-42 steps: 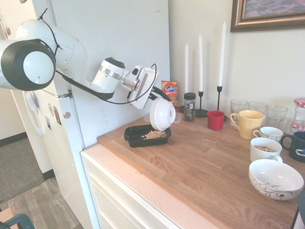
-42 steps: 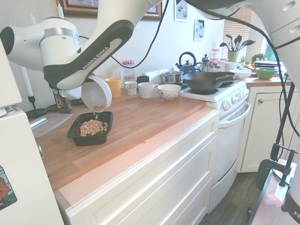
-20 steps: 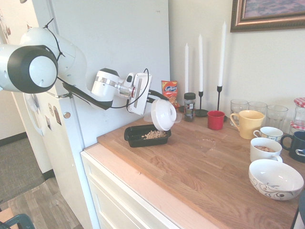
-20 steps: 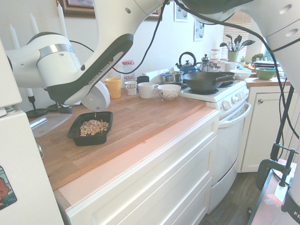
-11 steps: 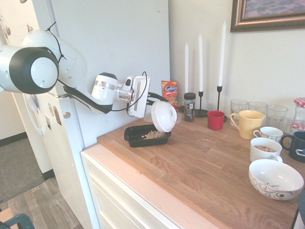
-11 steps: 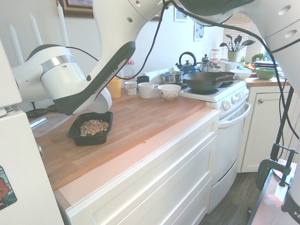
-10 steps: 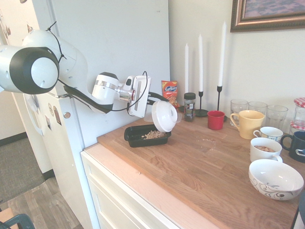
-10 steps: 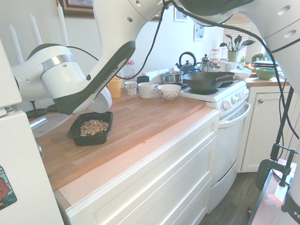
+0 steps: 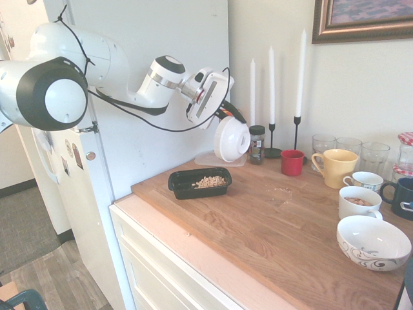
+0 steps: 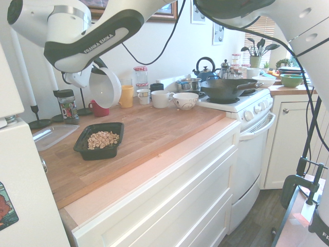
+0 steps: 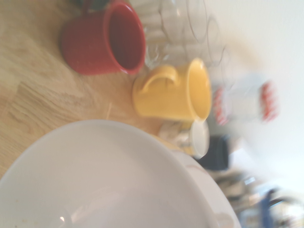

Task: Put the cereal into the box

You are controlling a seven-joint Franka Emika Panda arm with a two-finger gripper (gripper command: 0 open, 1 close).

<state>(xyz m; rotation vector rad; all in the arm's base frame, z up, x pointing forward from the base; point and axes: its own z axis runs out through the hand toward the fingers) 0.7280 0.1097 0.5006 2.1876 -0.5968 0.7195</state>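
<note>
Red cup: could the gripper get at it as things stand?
Probably not yet. The gripper is holding the white bowl, so it has no free grasp. The path itself looks open: the red cup stands in front of the candle holder, with bare counter before it.

My cereal (image 9: 210, 182), small tan round pieces, lies heaped inside the box (image 9: 182, 183), a shallow black rounded tray sitting flat on the wooden surface (image 9: 271, 226) near its front edge.

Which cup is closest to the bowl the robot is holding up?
The red mug. It stands nearest the held white bowl, beside the black candlestick; the yellow mug and white cups sit farther along.
</note>
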